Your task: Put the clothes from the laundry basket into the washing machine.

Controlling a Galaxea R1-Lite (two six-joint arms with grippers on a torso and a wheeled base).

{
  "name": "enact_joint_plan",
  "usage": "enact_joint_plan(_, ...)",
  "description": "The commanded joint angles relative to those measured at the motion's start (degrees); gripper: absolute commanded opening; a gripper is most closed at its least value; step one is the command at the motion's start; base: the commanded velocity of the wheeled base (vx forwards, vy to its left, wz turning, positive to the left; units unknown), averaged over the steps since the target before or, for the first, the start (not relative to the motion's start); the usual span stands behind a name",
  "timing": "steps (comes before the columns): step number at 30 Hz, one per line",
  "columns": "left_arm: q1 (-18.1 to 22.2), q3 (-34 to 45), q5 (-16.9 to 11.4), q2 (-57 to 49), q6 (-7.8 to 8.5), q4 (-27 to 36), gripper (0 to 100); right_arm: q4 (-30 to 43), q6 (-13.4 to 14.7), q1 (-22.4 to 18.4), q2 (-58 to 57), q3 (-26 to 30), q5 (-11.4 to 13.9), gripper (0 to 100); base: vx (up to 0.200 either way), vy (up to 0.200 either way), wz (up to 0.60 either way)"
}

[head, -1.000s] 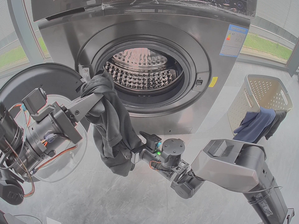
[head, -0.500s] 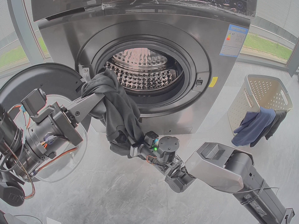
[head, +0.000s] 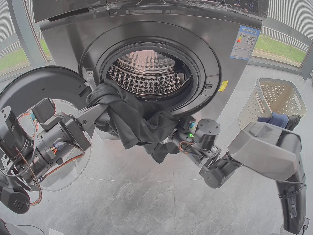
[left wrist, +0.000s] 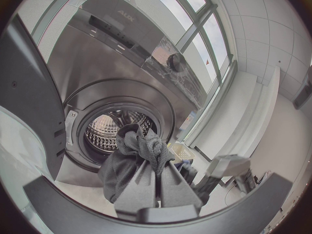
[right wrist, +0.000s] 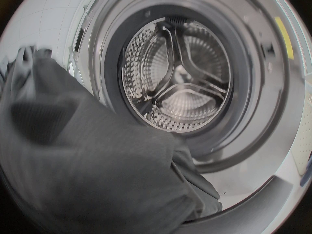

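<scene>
Left wrist view: left fingers (left wrist: 143, 183) clamp dark garment (left wrist: 130, 161); right wrist view: drum (right wrist: 182, 78) beyond.

One grey front-loading washing machine (head: 195, 39), and one round door (head: 42, 82) on it. Two grippers: left gripper (left wrist: 158, 169), right gripper (head: 168, 135). One dark grey cloth garment (head: 137, 121) between them. Beyond the right gripper, one beige perforated plastic laundry basket (head: 277, 97), two garments there: one blue cloth (head: 277, 118), one dark cloth (head: 294, 120).

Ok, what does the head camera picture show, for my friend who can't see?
A dark shirt stretches between the robot's left hand and right hand, just in front of the open washing machine. A basket with more clothes sits at the robot's right.
</scene>
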Motion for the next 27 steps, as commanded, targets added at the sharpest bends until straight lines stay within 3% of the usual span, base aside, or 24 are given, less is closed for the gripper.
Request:
enact_joint_plan(1,2.73,2.91,-0.27,3.61,1.99,0.25,0,0.22,0.30,-2.80,-16.12,7.80,-0.08,0,0.000,0.000,0.00)
enact_joint_plan(7,5.46,7.04,-0.71,9.32,9.46,-0.10,0,-0.31,0.30,-0.34,-22.18,12.90,-0.08,0,0.000,0.000,0.00)
enact_joint_plan(8,5.72,7.04,-0.71,9.85,9.98,-0.10,100,-0.31,0.39,0.10,-22.44,13.25,-0.17,0,0.000,0.000,0.00)
enact_joint_plan(17,5.46,10.56,-0.89,11.96,10.25,-2.56,100,0.84,1.44,0.98,-26.40,15.36,-1.22,0,0.000,0.000,0.00)
enact_joint_plan(19,4.14,10.30,-0.80,13.72,10.77,-2.82,100,1.28,1.44,1.50,-26.31,15.62,-1.22,0,0.000,0.000,0.00)
enact_joint_plan(20,2.03,9.50,-0.80,14.68,10.51,-3.53,100,1.36,1.44,2.74,-26.22,15.98,-1.31,0,0.000,0.000,0.00)
enact_joint_plan(27,-2.71,7.31,-0.62,19.43,9.98,-7.75,100,1.36,1.53,3.53,-23.06,13.87,-1.31,0,0.000,0.000,0.00)
